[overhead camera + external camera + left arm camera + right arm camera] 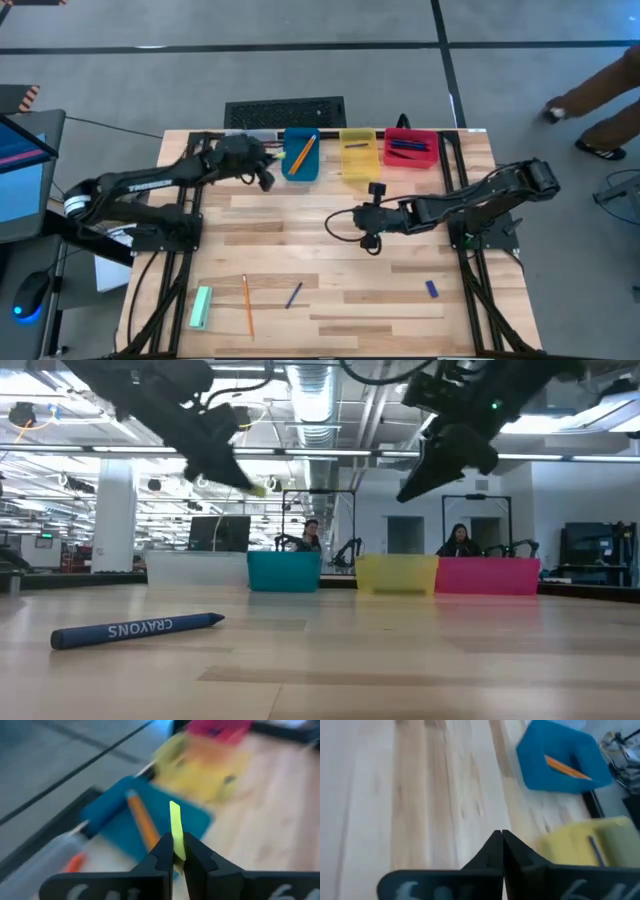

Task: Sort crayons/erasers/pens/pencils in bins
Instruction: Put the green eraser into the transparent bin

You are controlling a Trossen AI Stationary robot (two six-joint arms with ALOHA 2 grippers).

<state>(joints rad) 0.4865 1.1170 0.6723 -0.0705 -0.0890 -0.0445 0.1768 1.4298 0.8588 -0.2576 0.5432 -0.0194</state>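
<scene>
We are partway through sorting, with the bins [359, 150] holding some pieces, our left gripper [175, 862] clamping a yellow-green crayon [175, 827] beside the blue bin [300, 155], our right gripper [501, 851] closed empty before the bins, and pencil [246, 305], crayon [293, 295] and eraser [431, 288] waiting well short of them.

A: Right gripper [501, 836] hangs over the tabletop [420, 795], its two dark fingers pressed together, nothing between them.

B: Bare pale wood planks under it. And the bins?

A: The blue bin [560, 762] sits beyond the fingertips, an orange pencil [567, 768] lying slantwise inside it.

B: Beside the blue bin?

A: The yellow bin [590, 847], closer to the gripper than the blue one, with a thin dark pen [596, 851] resting in it.
</scene>
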